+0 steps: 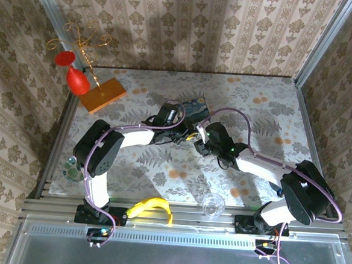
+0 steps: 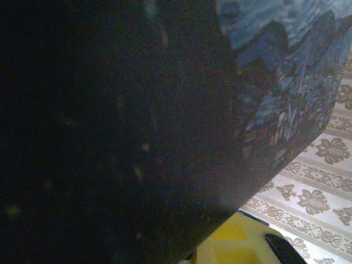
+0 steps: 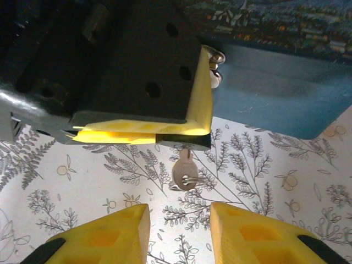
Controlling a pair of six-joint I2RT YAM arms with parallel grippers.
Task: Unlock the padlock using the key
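**Top view:** left gripper point(image 1: 185, 134) and right gripper point(image 1: 201, 144) meet just in front of the blue tin point(image 1: 193, 107).

**Left wrist:** the tin's wall sits very close; you cannot tell whether this gripper is closed.

**Right wrist:** the right fingers are spread, with the key point(image 3: 183, 171) just ahead of them. The padlock point(image 3: 215, 66) glints against the tin's near wall. When you close, you may skid the key or strike the left gripper overhanging it.

padlock point(image 3: 216, 60): tiny, dark grey, shiny silver bits, mostly hidden, right against near edge of blue tin point(image 3: 275, 104) | key point(image 3: 183, 171): small, silver, round head with a ring through it, head pointing down, other end hidden | key in padlock or not: cannot tell
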